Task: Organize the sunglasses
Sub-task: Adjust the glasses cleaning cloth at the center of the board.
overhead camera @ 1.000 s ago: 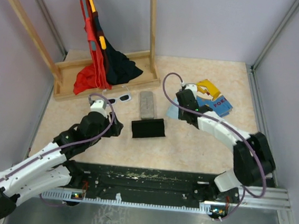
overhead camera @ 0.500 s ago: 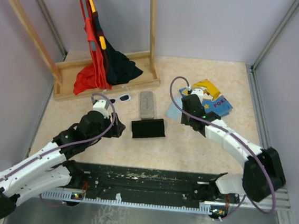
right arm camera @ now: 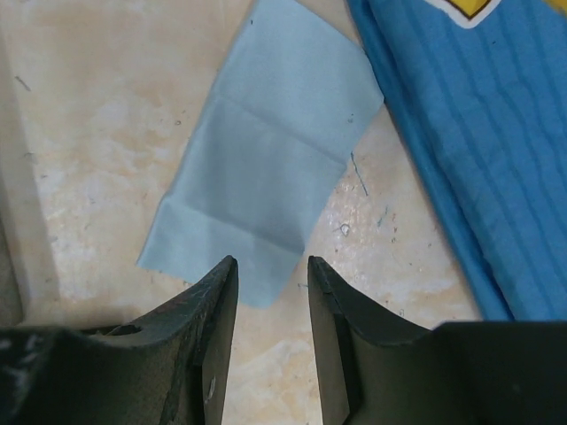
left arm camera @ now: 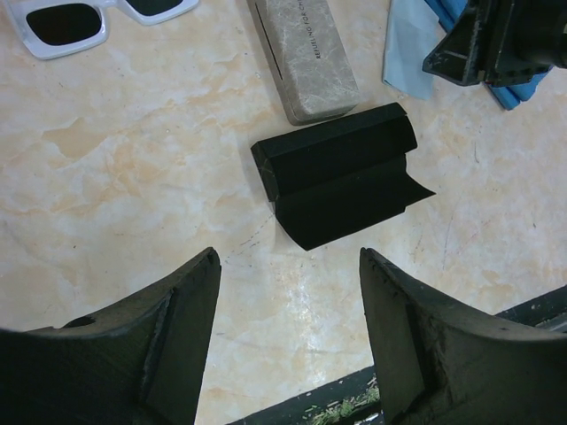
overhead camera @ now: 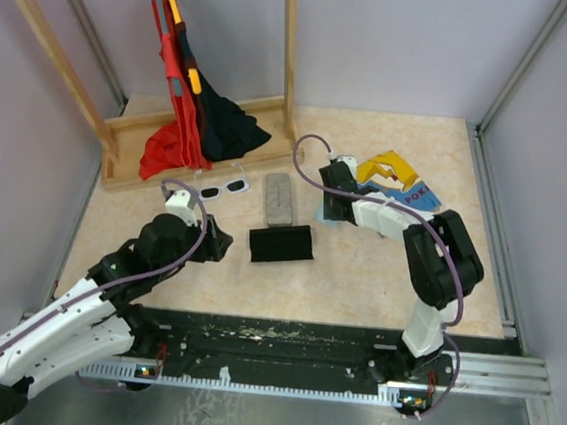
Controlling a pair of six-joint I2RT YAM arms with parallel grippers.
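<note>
Left arm [overhead camera: 84,299]: folded, elbow back at the near left, forearm running diagonally forward toward the middle. Wrist angled down. Left gripper [left arm camera: 288,266]: jaws spread wide, holding nothing

Right arm [overhead camera: 440,258]: folded tight, elbow raised on the right side, forearm doubling back leftward. Right gripper [right arm camera: 273,266]: pointed steeply down, jaws parted by a narrow gap only, empty, both fingers [right arm camera: 199,328] dark and blunt

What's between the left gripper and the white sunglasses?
Nothing visible. The left gripper, jaws open and empty, hovers over bare table. The white sunglasses lie up and to the left in its wrist view. The black case and grey case sit right of that line.
</note>
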